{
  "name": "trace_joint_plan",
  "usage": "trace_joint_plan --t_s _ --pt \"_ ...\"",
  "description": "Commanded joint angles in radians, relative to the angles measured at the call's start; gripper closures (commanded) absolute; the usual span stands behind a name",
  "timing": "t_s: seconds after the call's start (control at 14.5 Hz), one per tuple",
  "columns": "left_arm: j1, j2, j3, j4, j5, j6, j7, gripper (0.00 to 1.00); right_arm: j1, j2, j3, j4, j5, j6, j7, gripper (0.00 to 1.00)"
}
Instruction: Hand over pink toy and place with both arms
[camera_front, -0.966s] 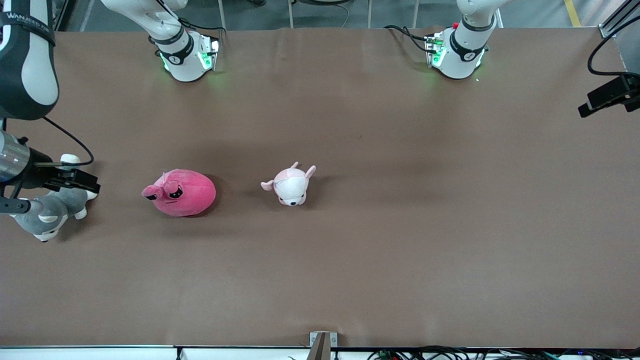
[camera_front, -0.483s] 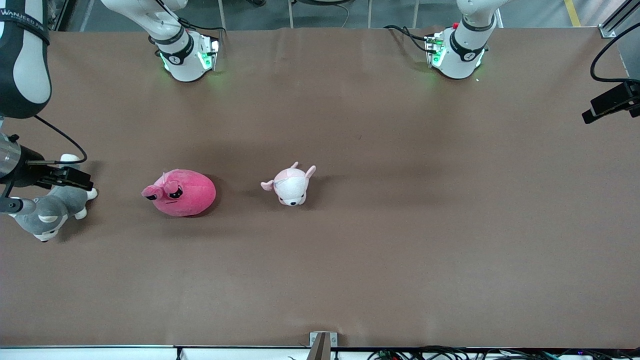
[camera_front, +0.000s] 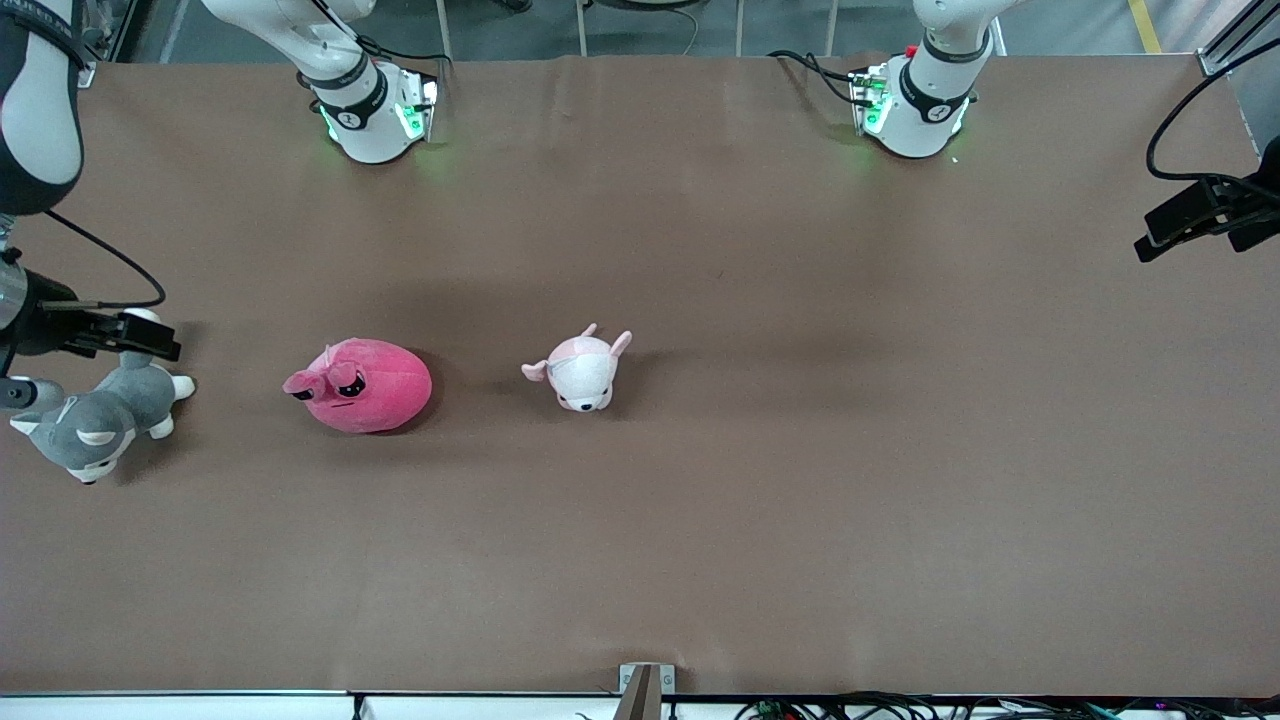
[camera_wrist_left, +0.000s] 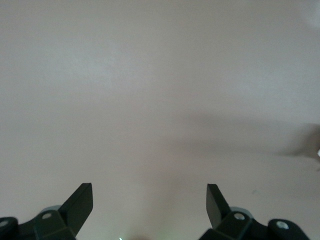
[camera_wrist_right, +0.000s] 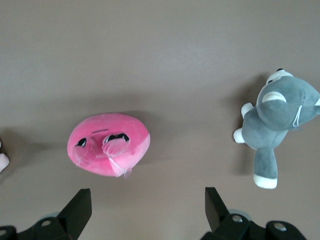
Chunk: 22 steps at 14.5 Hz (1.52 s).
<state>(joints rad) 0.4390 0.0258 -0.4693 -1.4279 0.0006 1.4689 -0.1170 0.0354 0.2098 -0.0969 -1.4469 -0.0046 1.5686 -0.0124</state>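
Observation:
The pink toy lies on the brown table toward the right arm's end, its face turned to the front camera. It also shows in the right wrist view. My right gripper is open and empty, high in the air, with the pink toy and a grey dog both below it and apart from it. The right arm's wrist hangs at the table's end, over the grey dog. My left gripper is open and empty over bare table at the left arm's end; its black wrist part shows at the frame's edge.
A grey-and-white plush dog lies at the right arm's end of the table, also in the right wrist view. A small pale pink-and-white plush sits beside the pink toy, toward the middle. The arm bases stand along the table's back edge.
The right arm's wrist has drawn back toward its end of the table, uncovering more of the grey dog. The left arm's wrist has shifted slightly. The toys have not moved.

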Motion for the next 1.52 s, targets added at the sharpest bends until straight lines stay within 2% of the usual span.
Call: trace_joint_plan --t_s 0.0,0.41,0.55,1.24,1.31,1.45 --pt "0.047 -0.073 0.001 -0.089 -0.004 0.047 0.076 0.00 -0.006 -0.130 0.009 -0.108 -0.008 -0.007 -0.015 0.00" --pt "0.049 -0.050 0.003 -0.060 -0.007 0.045 0.071 0.00 -0.005 -0.291 0.009 -0.251 -0.032 0.013 -0.017 0.00" --pt "0.046 -0.037 0.003 -0.033 -0.004 0.045 0.068 0.00 -0.006 -0.309 0.011 -0.257 -0.037 0.007 -0.017 0.00" --pt "0.044 -0.011 0.009 -0.031 0.001 0.045 0.071 0.00 -0.002 -0.345 0.012 -0.247 -0.023 -0.027 -0.014 0.00" --pt "0.028 -0.009 0.033 -0.031 0.001 0.045 0.072 0.00 -0.002 -0.345 0.014 -0.245 -0.023 -0.027 -0.012 0.00" --pt "-0.095 -0.009 0.160 -0.031 0.001 0.045 0.074 0.00 -0.002 -0.342 0.014 -0.236 -0.023 -0.028 -0.011 0.00"
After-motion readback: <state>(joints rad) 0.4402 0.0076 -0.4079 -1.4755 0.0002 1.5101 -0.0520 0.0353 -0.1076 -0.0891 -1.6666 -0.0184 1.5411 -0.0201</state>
